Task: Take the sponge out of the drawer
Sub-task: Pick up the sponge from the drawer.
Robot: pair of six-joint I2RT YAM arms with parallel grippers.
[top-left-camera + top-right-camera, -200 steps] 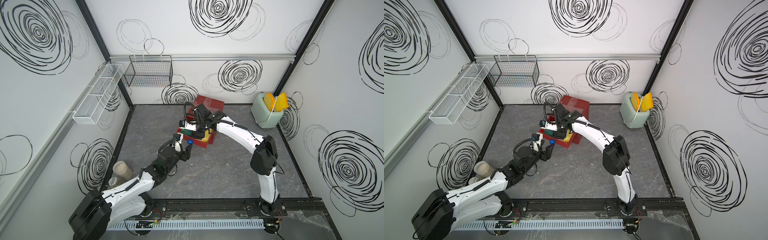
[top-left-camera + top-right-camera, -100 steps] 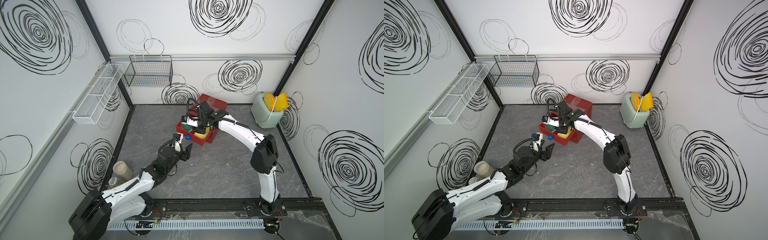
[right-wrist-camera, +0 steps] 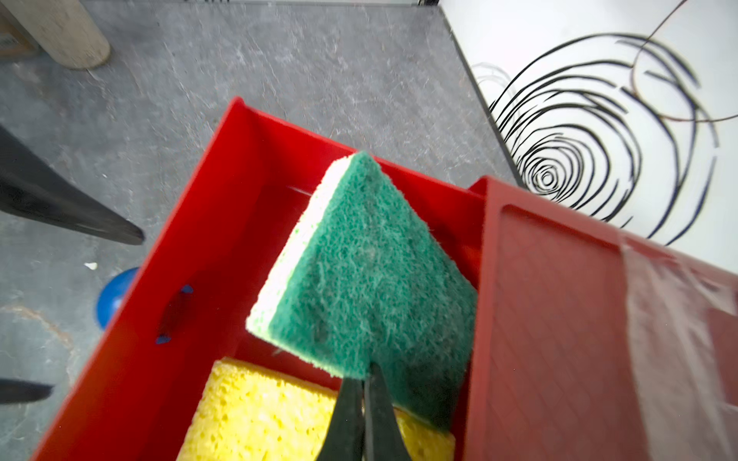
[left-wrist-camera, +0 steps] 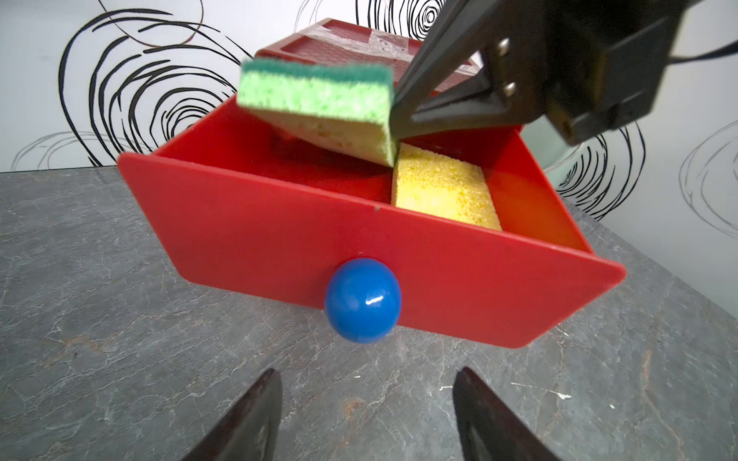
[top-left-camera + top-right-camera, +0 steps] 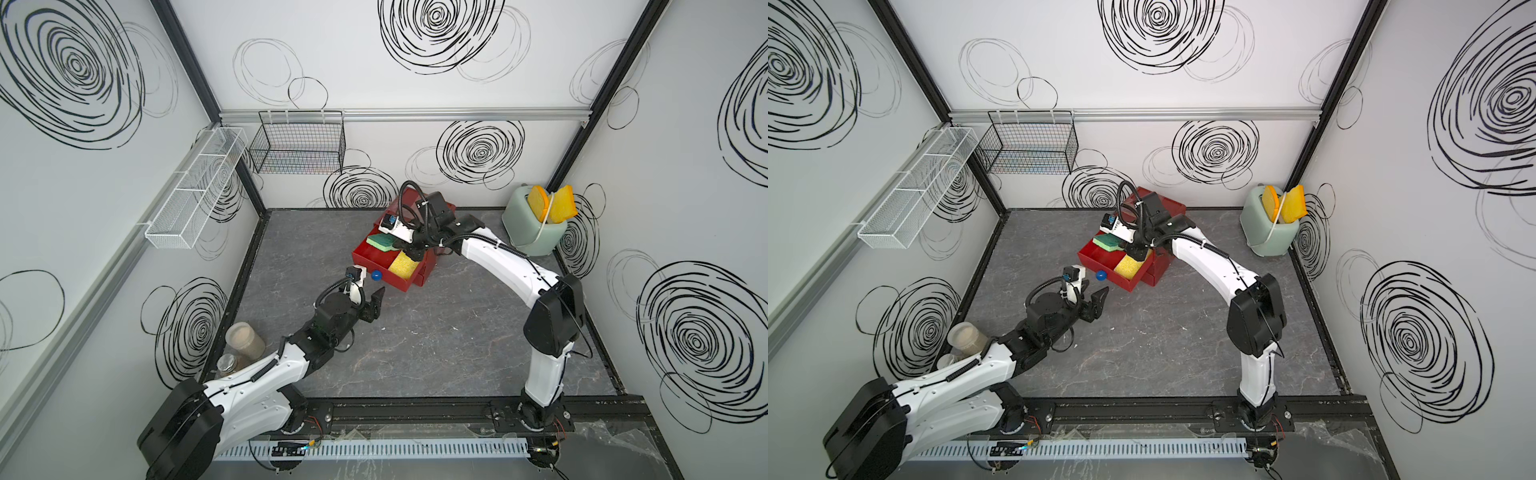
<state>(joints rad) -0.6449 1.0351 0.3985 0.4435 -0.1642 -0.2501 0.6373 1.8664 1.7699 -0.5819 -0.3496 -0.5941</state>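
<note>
Brightly, evenly lit from above in both top views, with soft, faint shadows. Straight lines stay straight even toward edges. Small glare spot on blue knob [image 4: 362, 300]; slight motion blur on green sponge [image 4: 315, 95], heavier on red cabinet top [image 3: 599, 319].

White arms [image 5: 498, 259], black joints [image 5: 555, 316]

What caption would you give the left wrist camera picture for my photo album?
The right gripper pinches a green sponge by its corner above the open red drawer, a yellow sponge lying inside.
</note>
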